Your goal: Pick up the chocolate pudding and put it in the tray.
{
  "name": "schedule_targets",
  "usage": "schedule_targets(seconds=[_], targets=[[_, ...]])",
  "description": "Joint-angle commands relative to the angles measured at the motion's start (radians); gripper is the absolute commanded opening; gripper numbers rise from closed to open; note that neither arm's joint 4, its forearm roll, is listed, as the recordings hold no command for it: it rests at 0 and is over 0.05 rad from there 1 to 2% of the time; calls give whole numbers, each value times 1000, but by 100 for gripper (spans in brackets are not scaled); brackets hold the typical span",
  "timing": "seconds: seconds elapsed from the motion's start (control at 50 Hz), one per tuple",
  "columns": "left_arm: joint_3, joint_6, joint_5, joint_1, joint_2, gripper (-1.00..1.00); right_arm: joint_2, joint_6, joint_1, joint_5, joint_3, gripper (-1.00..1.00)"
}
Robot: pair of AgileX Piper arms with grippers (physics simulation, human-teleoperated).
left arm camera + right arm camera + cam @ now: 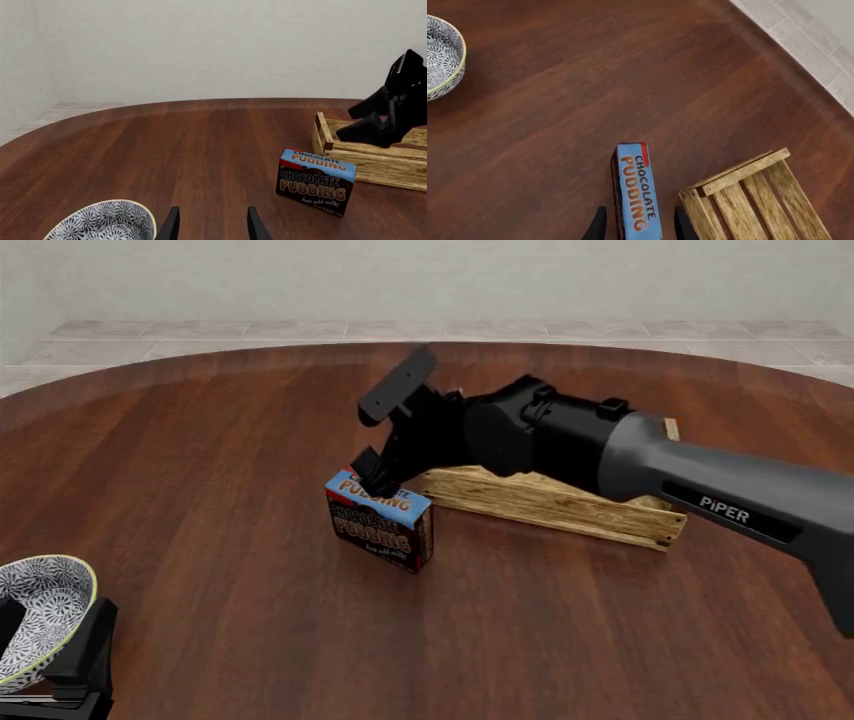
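The chocolate pudding carton (380, 520) stands upright on the table (200, 490) just beside the wooden crate (561, 502); with the right gripper (636, 227) jaws apart straddling its narrow top, descend squarely before closing.

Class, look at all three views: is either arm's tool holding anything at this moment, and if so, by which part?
Nothing is held. The right tool is open, its fingers either side of the chocolate pudding, which stands on the table. The left tool is open and empty.
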Motion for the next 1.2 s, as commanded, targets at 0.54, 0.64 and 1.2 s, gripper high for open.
schedule_targets(seconds=[0.54, 0.64, 1.2], targets=[[0, 0, 0, 0, 0, 100, 30, 10, -14, -12, 16, 100], [0, 0, 0, 0, 0, 100, 33, 8, -9, -15, 23, 100], [0, 0, 0, 0, 0, 100, 55, 21, -20, -37, 33, 100]])
